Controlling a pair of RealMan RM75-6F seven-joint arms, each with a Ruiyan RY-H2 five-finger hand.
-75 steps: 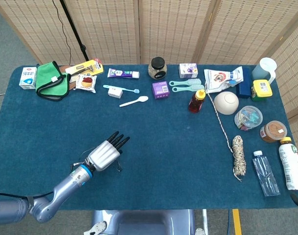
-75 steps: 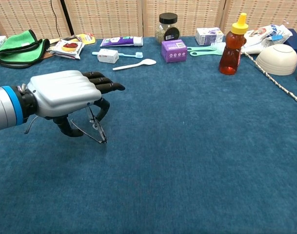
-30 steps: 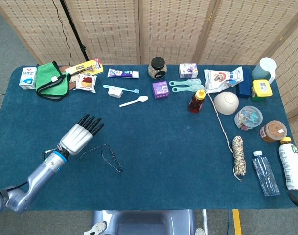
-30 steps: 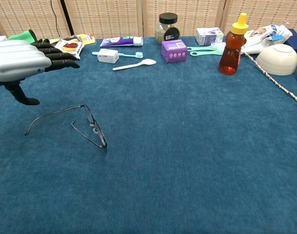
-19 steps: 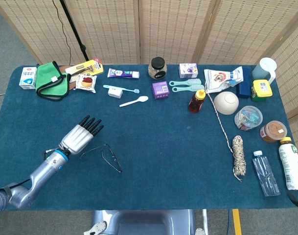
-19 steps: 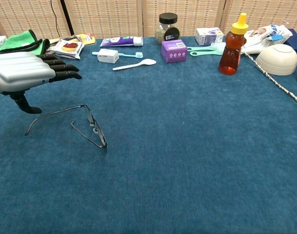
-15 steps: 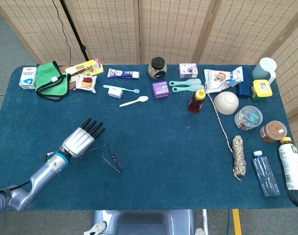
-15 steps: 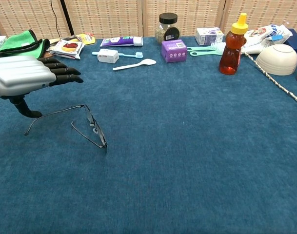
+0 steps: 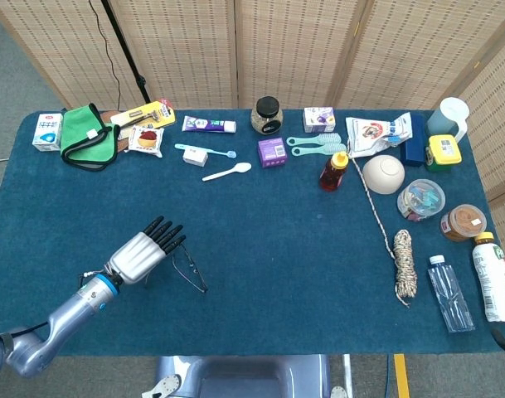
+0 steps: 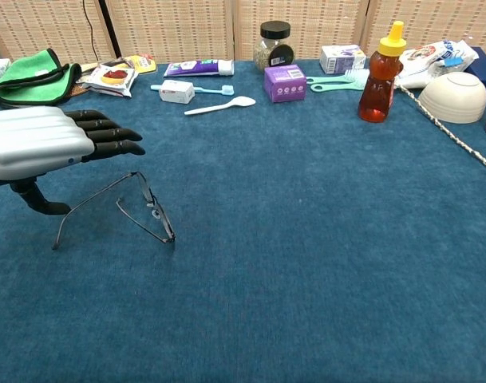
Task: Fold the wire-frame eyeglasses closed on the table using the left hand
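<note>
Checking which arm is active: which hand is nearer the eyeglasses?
Left. The left hand hovers just left of the eyeglasses, over the open temple arm. The right hand is barely in view.

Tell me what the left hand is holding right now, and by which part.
Nothing is held. The left hand hovers flat over the eyeglasses, its thumb beside one temple arm.

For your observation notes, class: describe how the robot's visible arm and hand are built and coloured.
The left hand has a smooth silver-grey shell over its back, with black fingers and a black thumb below. In the head view, a bright blue ring marks the wrist, followed by a rounded, metallic grey forearm. Only a bit of the right hand appears, at the head view's lower right edge.
</note>
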